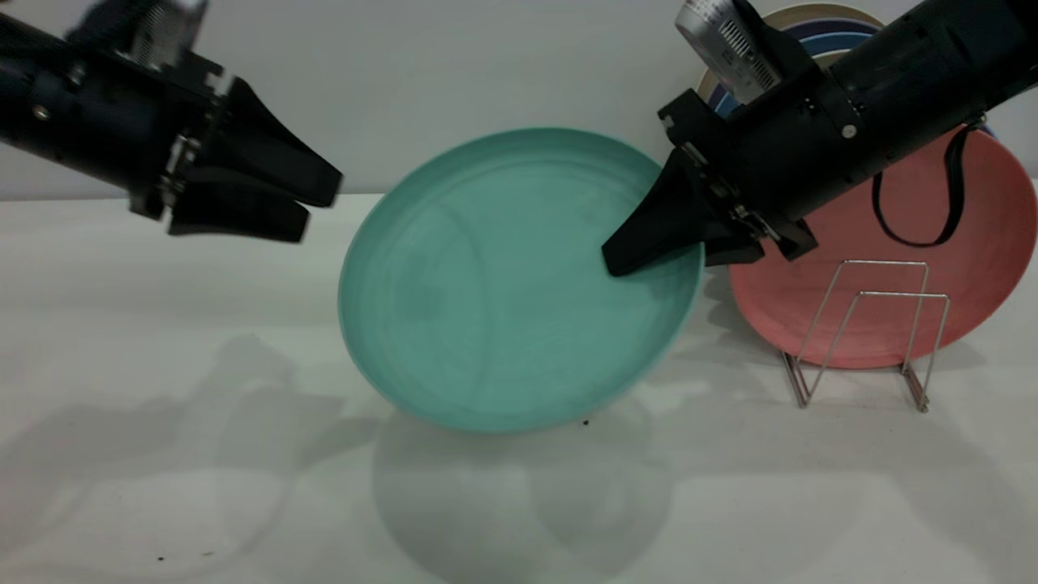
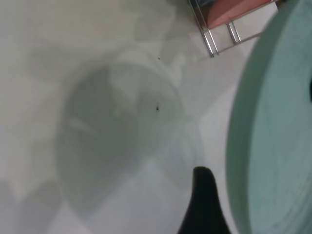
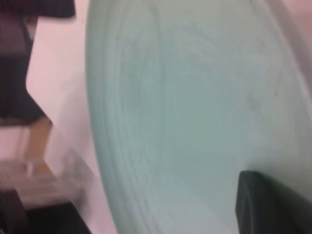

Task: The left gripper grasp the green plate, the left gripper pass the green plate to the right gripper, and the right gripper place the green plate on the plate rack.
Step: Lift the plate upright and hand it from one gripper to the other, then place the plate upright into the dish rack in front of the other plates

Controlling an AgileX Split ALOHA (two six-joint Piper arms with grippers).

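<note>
The green plate (image 1: 503,284) hangs tilted at the middle, its face toward the exterior camera and its lower edge close to the table. My right gripper (image 1: 626,255) is shut on the plate's right rim, one black finger across the front face and the other hidden behind. In the right wrist view the green plate (image 3: 185,107) fills the picture, with one of my fingers (image 3: 273,204) lying on it. My left gripper (image 1: 320,209) hovers open at the left, apart from the plate's left rim. The left wrist view shows one of its fingers (image 2: 202,200) beside the green plate (image 2: 278,136). The plate rack (image 1: 868,324) stands at the right.
A salmon-pink plate (image 1: 973,235) leans upright in the wire rack, behind my right arm. Blue plates (image 1: 819,40) stand farther back against the wall. The rack's feet (image 2: 219,39) show in the left wrist view. Bare white table (image 1: 203,454) lies in front and to the left.
</note>
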